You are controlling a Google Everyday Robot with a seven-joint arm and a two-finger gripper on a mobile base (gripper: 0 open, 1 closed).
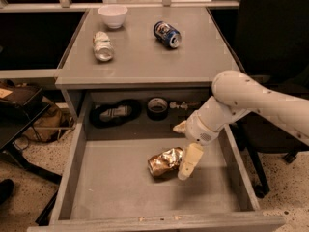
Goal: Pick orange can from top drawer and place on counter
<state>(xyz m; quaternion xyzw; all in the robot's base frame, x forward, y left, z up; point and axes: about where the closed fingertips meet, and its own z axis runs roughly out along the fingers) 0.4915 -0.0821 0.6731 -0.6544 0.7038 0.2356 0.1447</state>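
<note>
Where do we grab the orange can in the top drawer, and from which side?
Likely mid-body, from above. The orange can lies on its side on the top drawer floor, long axis roughly left-right, so close across its dented width, front to back. The gripper hangs at the can's right end.

Arm: one white arm [263, 100] comes in from the right edge of the view, well above and to the right of the orange can [165, 161], and slopes leftward.
Elbow: a rounded white joint [231, 88], the arm's highest visible bend, up and to the right of the orange can.
Forearm: short and thick, slanting down and left from the elbow toward the orange can.
Wrist: a round white cuff [203, 127], above the orange can's right end.
Gripper: cream-coloured gripper [187, 152], hanging below the wrist and pointing down, just beside the orange can's right end; contact cannot be told.
</note>
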